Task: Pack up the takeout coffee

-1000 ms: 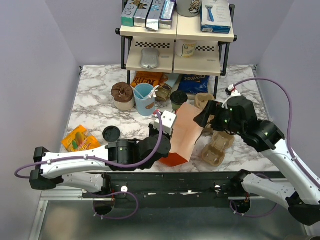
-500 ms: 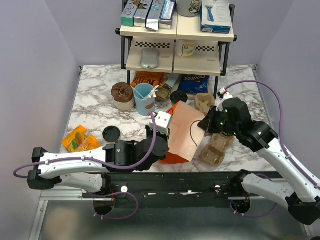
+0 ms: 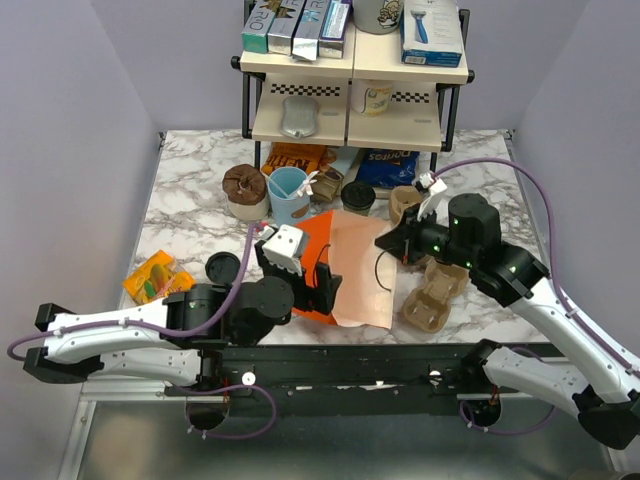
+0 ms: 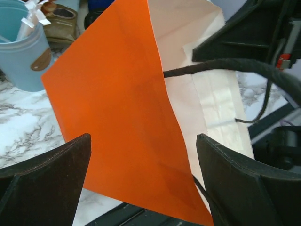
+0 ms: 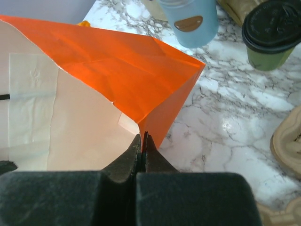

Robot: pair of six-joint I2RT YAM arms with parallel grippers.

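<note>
1. The takeout coffee [image 3: 357, 197] stands upright on the marble table [image 3: 190, 200], in the upper middle of the top view. Its black lid is on, and no pincer touches it.
2. Directly below it in the frame is the orange paper bag [image 3: 318, 262], with its orange part to the left and its pale part to the right. The bag's upper edge comes near to the cup.
3. The right pincer [image 5: 142, 140] is closed tight on an edge of the bag, at a fold.
4. The left pincer [image 4: 141, 141] is spread wide over the orange side of the bag and holds nothing.
5. A light blue cup [image 3: 288, 197] stands just left of the coffee and a brown cup carrier [image 3: 407, 205] just right of it, so the cup is closed in on both sides.
6. A second carrier [image 3: 432, 292] lies right of the bag, beside the right arm.
7. A loose black lid [image 3: 223, 268] and a yellow-orange snack packet [image 3: 158, 278] lie left of the bag.
</note>
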